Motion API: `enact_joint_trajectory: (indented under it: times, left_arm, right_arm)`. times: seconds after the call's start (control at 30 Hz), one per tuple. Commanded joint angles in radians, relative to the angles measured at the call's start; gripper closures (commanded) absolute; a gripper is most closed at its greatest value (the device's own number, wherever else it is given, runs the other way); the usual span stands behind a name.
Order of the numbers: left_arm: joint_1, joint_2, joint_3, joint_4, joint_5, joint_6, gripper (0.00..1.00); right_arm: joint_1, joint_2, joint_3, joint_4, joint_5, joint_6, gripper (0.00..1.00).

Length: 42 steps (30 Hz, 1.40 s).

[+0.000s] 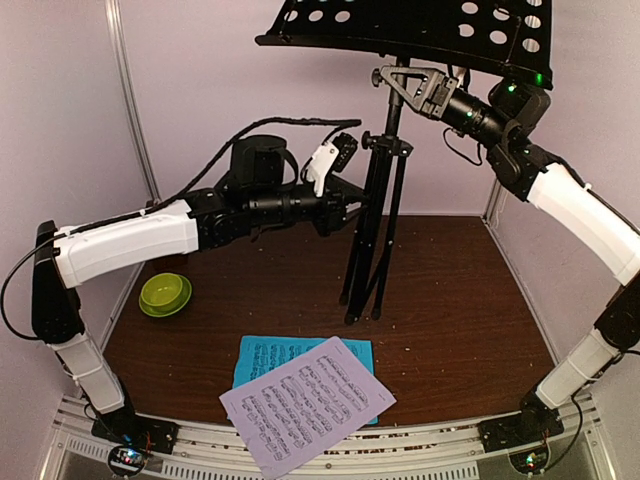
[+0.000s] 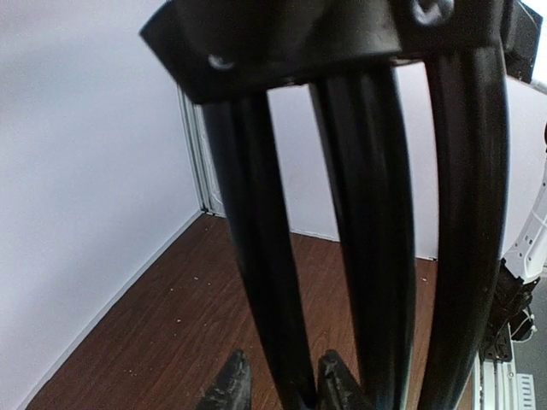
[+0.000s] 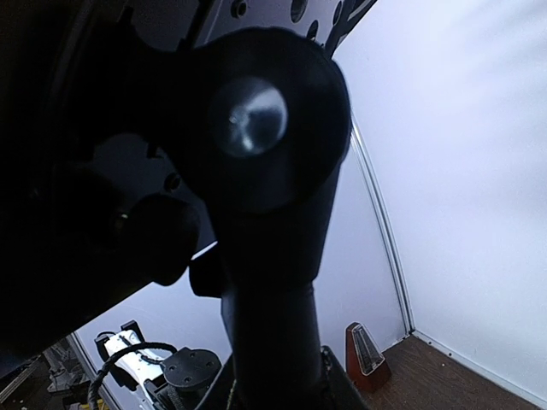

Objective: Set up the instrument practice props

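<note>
Pale walls close in a dark brown wooden desk (image 1: 450, 300). Near its middle stands the black music stand (image 1: 400, 25). Its perforated metal tray is up at the top of the overhead view, and its tripod legs (image 1: 370, 260) are drawn close together, with their feet on the wood.

The left end effector (image 1: 352, 208) reaches in from the left at mid-height of the legs. In the left wrist view its fingers (image 2: 338, 384) sit narrowly on either side of one leg. I cannot tell whether they actually pinch it.

The right end effector (image 1: 392, 78) comes in from the right, just under the tray. It is pressed on the stand's upright post, which runs between its fingers in the right wrist view.

At the near edge of the desk lies the cyan music sheet (image 1: 260, 352). The white music sheet (image 1: 308, 403) lies tilted across it, covering its lower right part and hanging over the metal rail in front.

A lime-green bowl (image 1: 165, 293) sits on the left of the desk, under the left arm and well apart from the stand.

The small brown pyramid metronome (image 3: 367, 352) shows only in the right wrist view, where it stands upright on the wood near the foot of a wall.
</note>
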Motion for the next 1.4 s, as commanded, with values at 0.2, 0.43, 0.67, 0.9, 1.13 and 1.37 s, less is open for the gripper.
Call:
enact_joint_trajectory:
  times: [0.2, 0.43, 0.67, 0.9, 1.13, 1.37]
  left_arm:
    - [0.006, -0.011, 0.015, -0.078, 0.007, 0.334, 0.98]
    - [0.031, -0.002, 0.002, -0.049, -0.047, 0.438, 1.0]
    - [0.048, 0.026, 0.034, -0.003, -0.117, 0.417, 0.82]
    - [0.085, -0.029, -0.028, 0.043, -0.121, 0.335, 0.48]
    - [0.154, -0.146, -0.195, 0.12, -0.165, 0.201, 0.29]
    - [0.173, -0.208, -0.292, 0.103, -0.227, 0.176, 0.25]
  right_arm:
    - [0.013, -0.101, 0.048, 0.119, 0.061, 0.099, 1.0]
    - [0.013, -0.104, 0.05, 0.098, 0.048, 0.104, 1.0]
    - [0.013, -0.115, 0.017, 0.088, 0.075, 0.023, 1.0]
    - [0.013, -0.126, -0.034, 0.08, 0.188, -0.148, 1.0]
    - [0.013, -0.093, -0.088, 0.154, 0.278, -0.282, 1.0]
    - [0.024, -0.034, -0.126, 0.262, 0.331, -0.389, 1.0]
